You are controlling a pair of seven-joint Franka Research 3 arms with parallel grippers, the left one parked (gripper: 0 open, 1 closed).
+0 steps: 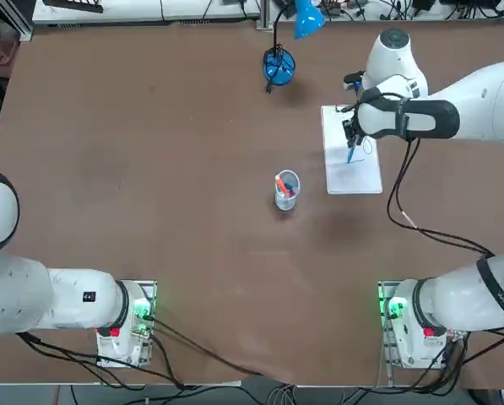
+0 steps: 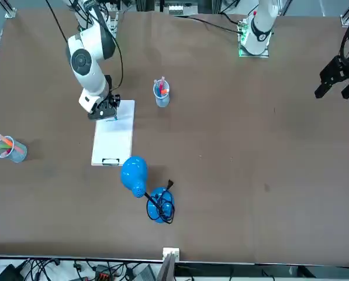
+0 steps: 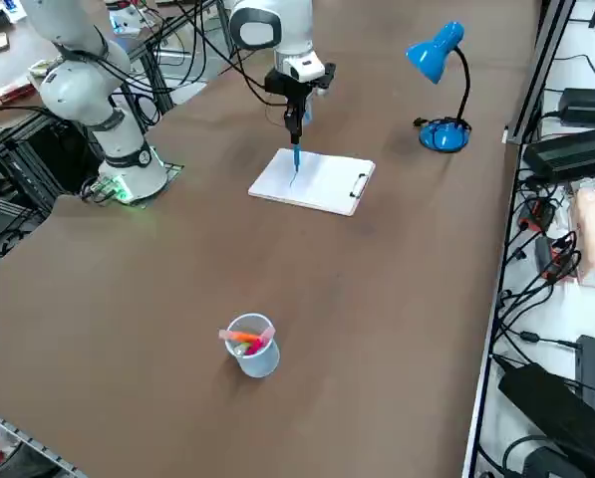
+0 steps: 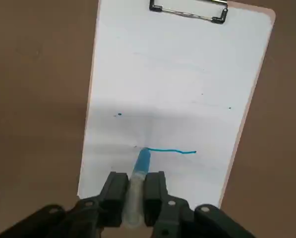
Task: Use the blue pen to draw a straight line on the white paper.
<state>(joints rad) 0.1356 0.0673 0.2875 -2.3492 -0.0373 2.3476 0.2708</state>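
Blue pen (image 4: 143, 161) in right claw (image 4: 136, 191), wrist-view line (image 4: 172, 150) visible.

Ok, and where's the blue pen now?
In the wrist view, the slim blue pen is gripped in the right black pincer, its tip on the white paper, at one end of the blue line.

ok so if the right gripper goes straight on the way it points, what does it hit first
The blue pen's tip in the right gripper meets the white paper first, probably already touching it.
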